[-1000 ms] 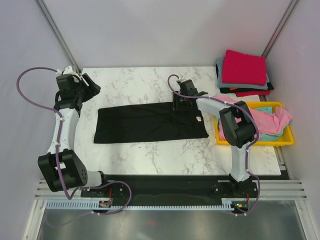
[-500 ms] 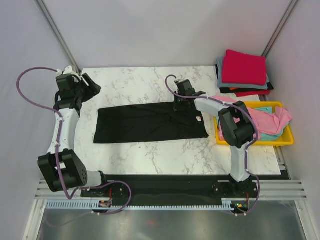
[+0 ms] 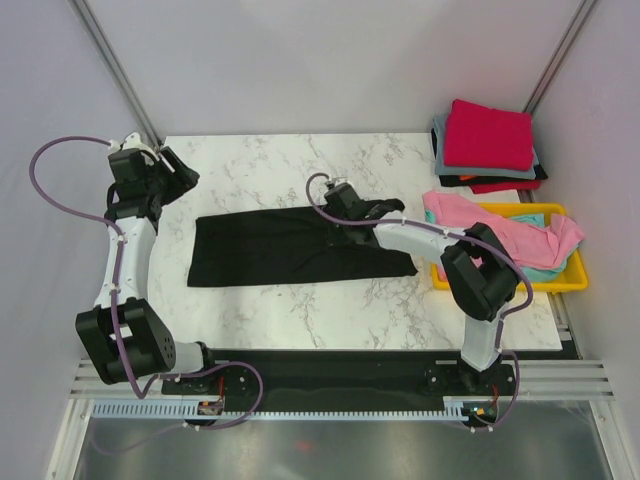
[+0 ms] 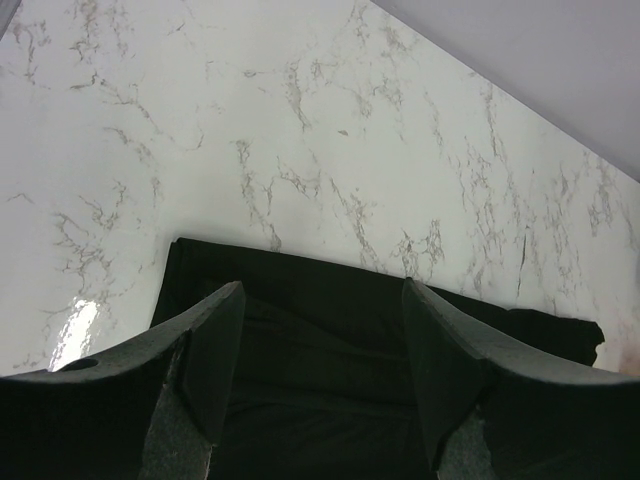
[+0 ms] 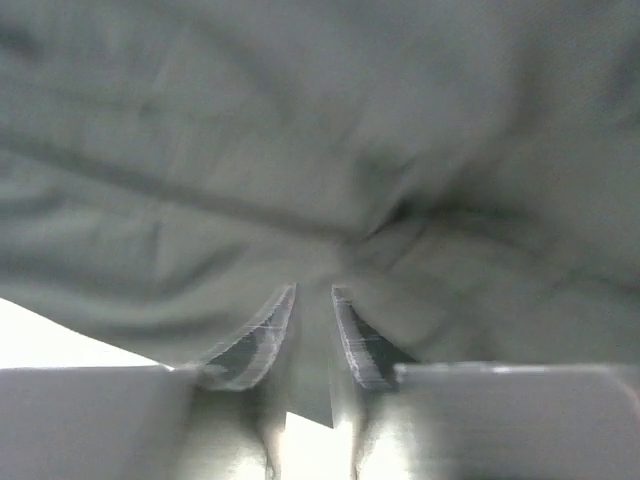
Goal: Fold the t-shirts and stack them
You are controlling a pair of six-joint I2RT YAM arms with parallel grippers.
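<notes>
The black tee (image 3: 290, 250) lies as a long, narrow folded strip across the middle of the bench (image 3: 270, 165), its length running left to right. The right fingers (image 3: 340, 210) are just above it, in from its far edge, a little right of the middle. In the right wrist view they stand nearly together with no cloth pinched between them, and creases show in the dark cloth below. The tee's right end is rumpled and sits beside the tray (image 3: 572, 276), not touching it.

The left fingers (image 3: 186, 177) hang above the bench's far left, just beyond the strip's left end. They are spread wide with nothing between them, and in the left wrist view the tee's corner shows below them.

The yellow tray sits at the bench's right edge, holding a crumpled pink tee (image 3: 505, 228) that lies on a teal tee (image 3: 540, 270) and spills over the tray's far-left rim. Behind it, at the far right corner, is a folded stack with a red tee (image 3: 488, 135) on top and a grey tee (image 3: 440, 142) under it.
</notes>
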